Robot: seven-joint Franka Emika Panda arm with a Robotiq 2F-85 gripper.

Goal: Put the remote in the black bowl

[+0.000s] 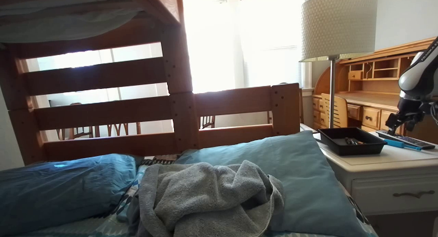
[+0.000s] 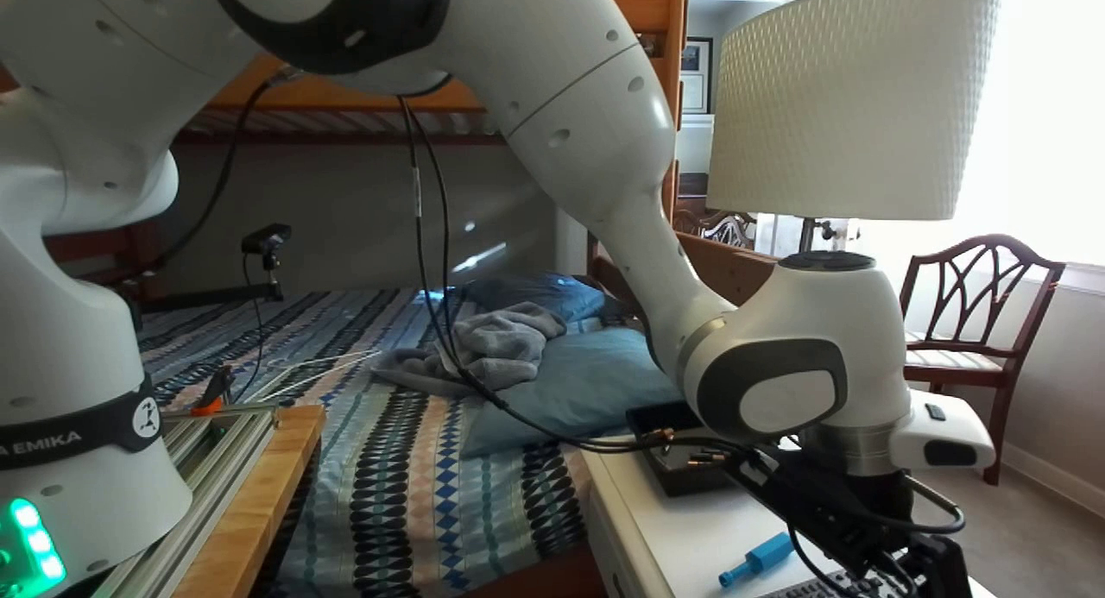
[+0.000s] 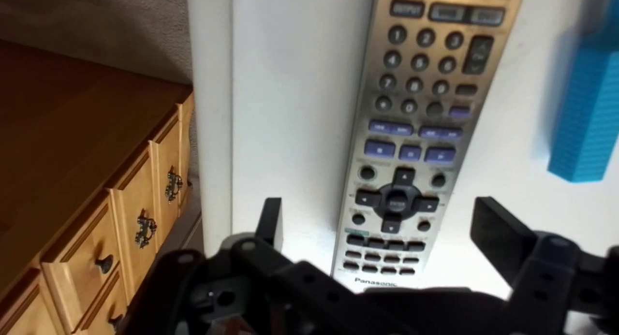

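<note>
Remote control (image 3: pixel 401 146), long, silver-faced, set with black and purple buttons (the lettering at its near end reads Panasonic), lies face up on a white bench (image 1: pixel 403 158) with a drawer under its top. Over it is the black two-fingered hand (image 3: pixel 382 228), released: in the wrist view its dark flat pads (image 3: pixel 500 238) stand wide apart, the remote between them and white bench top showing on either side. Whether the fingertips touch the bench, I cannot tell. Just beside the remote lies a bright blue tool (image 3: pixel 585 117), thick at one end and narrow at the other. On the far side of that tool from the hand sits the shallow black bowl (image 1: pixel 362 149), rectangular with low flared sides, upright, the remote outside it; several small dark and coppery pieces (image 1: pixel 351 141) lie inside. Next to the bench a teal pillow (image 1: pixel 301 182) rests on a striped, patterned bedspread (image 2: pixel 388 460), with a rumpled grey towel (image 1: pixel 212 196) near it. Farther off rise a tall, metal-stemmed lamp (image 1: pixel 338 25) with a cream textured drum shade and, behind it in an exterior view, a golden-wood roll-top desk (image 1: pixel 373 100).
</note>
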